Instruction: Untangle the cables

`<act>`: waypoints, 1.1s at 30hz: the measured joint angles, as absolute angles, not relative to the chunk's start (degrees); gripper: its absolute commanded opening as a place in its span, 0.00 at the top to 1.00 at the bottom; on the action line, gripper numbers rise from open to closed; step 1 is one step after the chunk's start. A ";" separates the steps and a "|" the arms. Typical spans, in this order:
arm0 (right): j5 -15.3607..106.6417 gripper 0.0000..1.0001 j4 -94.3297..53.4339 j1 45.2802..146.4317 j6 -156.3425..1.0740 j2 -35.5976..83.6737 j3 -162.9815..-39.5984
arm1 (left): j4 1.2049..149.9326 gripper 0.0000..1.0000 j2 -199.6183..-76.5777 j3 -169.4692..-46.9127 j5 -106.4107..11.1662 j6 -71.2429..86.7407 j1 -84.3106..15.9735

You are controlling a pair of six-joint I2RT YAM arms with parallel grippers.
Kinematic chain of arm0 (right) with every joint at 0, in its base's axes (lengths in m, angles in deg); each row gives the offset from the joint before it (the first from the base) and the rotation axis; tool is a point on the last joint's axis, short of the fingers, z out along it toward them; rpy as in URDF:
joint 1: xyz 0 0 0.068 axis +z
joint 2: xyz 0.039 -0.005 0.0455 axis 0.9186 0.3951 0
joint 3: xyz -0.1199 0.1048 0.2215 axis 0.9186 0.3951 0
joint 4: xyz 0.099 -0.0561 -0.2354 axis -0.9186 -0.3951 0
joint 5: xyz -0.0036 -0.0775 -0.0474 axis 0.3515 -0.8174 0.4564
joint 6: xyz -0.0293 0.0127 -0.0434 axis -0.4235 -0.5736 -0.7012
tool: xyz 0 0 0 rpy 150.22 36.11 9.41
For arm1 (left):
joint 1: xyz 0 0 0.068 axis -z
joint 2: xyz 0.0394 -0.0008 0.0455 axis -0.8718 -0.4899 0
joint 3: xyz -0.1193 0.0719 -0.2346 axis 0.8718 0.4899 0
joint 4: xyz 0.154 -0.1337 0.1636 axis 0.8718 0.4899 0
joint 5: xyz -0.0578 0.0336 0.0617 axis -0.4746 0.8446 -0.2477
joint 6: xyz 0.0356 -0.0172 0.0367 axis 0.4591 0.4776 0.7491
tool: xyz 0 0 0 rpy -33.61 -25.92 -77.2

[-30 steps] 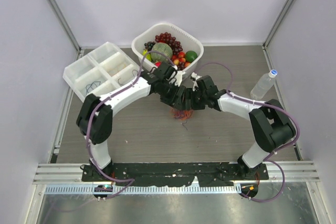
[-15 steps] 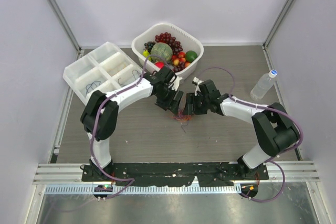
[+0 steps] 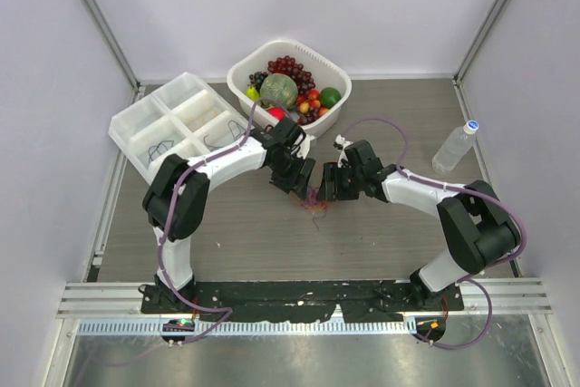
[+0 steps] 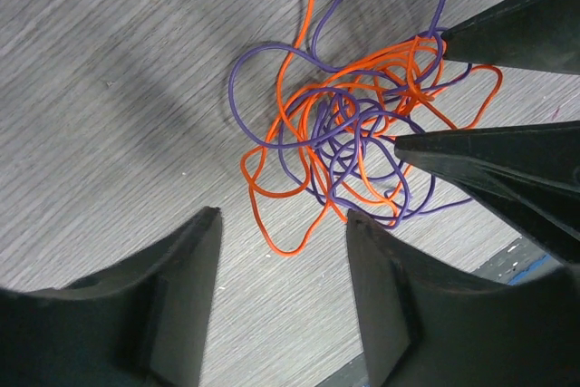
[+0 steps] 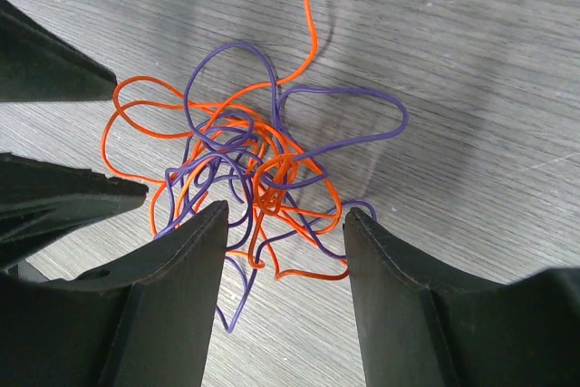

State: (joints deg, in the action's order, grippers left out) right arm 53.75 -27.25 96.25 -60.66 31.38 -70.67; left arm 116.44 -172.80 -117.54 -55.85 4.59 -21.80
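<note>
Midway across the counter (image 3: 236, 224), the cables (image 3: 317, 200) lie in one knot of orange and purple loops. A second ago both grippers were bunched over that spot, the left one higher. Now the left one has dropped and they have drawn slightly apart, left gripper (image 4: 283, 215) on one side of the knot and right gripper (image 5: 283, 215) on the other, so the tangle shows between them. I judge the untangling barely begun, since no strand has been drawn clear of this heap.

From overhead the knot is only a reddish smudge, and nothing tells how the jaws stand. The wrist views settle it: each gripper is released, fingers spread, nothing pinched. The left wrist view shows an orange loop lying flat in the gap of its fingers, with the right gripper's tips at the knot's far edge. The right wrist view shows several strands running between its fingers, and one orange tail trailing away from the heap.
</note>
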 measured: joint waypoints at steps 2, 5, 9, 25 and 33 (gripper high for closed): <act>53.75 0.41 -27.23 96.27 -60.44 31.34 -70.63 | 116.46 0.53 -172.93 -117.56 -55.85 4.41 -21.80; 53.75 0.41 -26.99 96.27 -60.26 30.42 -70.06 | 116.50 0.62 -173.34 -117.54 -55.85 4.24 -21.80; 53.62 0.40 -27.05 96.27 -60.31 29.57 -69.77 | 116.39 0.86 -173.34 -116.93 -55.98 4.11 -21.80; 54.01 0.30 -22.79 99.90 -60.37 24.74 -69.47 | 115.50 1.00 -163.57 -114.74 -60.25 4.89 -21.80; 53.97 0.32 -20.02 101.58 -60.26 27.07 -69.47 | 114.62 1.00 -158.94 -117.12 -63.44 4.80 -21.80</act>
